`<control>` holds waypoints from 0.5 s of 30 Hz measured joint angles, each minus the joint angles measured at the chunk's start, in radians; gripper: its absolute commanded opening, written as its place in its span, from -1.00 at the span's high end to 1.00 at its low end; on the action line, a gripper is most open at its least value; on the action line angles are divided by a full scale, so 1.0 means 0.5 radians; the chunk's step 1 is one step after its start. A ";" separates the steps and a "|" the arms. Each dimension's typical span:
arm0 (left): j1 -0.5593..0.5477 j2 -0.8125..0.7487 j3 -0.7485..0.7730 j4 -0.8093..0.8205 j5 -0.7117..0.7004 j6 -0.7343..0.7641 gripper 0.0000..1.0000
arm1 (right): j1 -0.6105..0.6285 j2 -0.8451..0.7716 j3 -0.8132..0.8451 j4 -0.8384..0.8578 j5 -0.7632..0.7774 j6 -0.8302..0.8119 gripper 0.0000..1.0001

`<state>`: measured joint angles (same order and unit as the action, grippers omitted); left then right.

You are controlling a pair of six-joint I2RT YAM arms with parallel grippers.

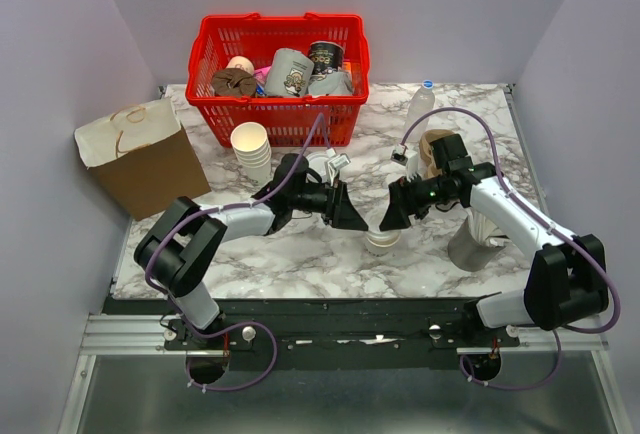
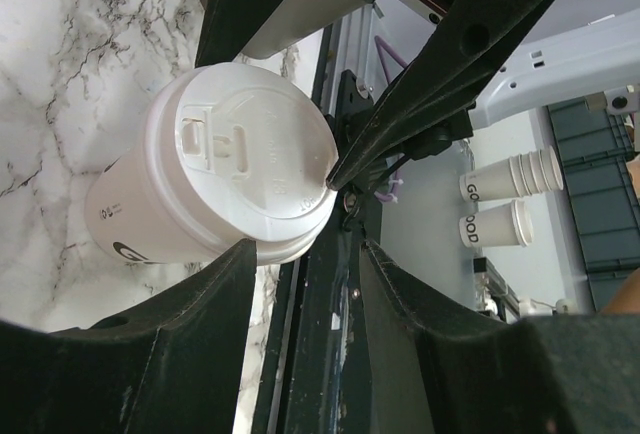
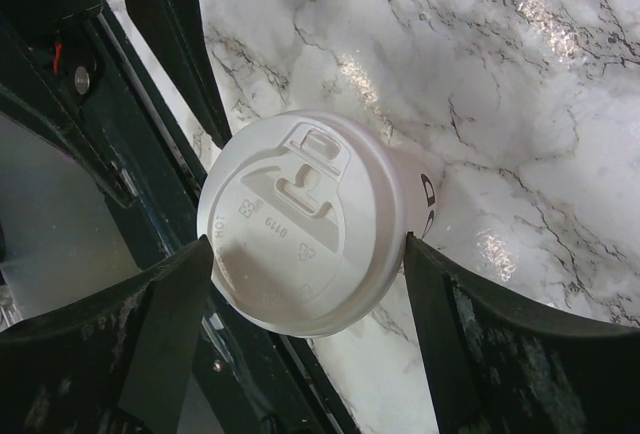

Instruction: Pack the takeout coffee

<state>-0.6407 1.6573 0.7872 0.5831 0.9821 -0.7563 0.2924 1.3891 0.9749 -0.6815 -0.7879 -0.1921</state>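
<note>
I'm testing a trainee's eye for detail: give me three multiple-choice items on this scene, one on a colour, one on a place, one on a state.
1. The basket is: A blue, B red, C green.
2. The cup stands: A in the basket, B on a shelf, C on the table between the left gripper and right gripper.
3. The cup's lid is: A on, B beside it, C missing.
Answers: B, red walls; C, seen from above; A, both wrist views show it capped.
</note>
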 measured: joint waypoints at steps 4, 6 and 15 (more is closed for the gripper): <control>-0.002 0.000 0.000 0.001 0.008 0.000 -0.13 | 0.000 -0.013 -0.009 0.002 0.002 -0.038 -0.65; -0.002 0.000 0.001 0.002 0.016 0.000 -0.18 | 0.000 -0.031 -0.024 0.001 0.004 -0.066 -0.63; 0.034 -0.001 0.063 0.000 0.056 0.018 -0.24 | 0.000 -0.099 -0.069 -0.001 0.046 -0.198 -0.58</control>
<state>-0.6239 1.6569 0.8188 0.5831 1.0103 -0.7475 0.2924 1.3396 0.9405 -0.6819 -0.7650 -0.2913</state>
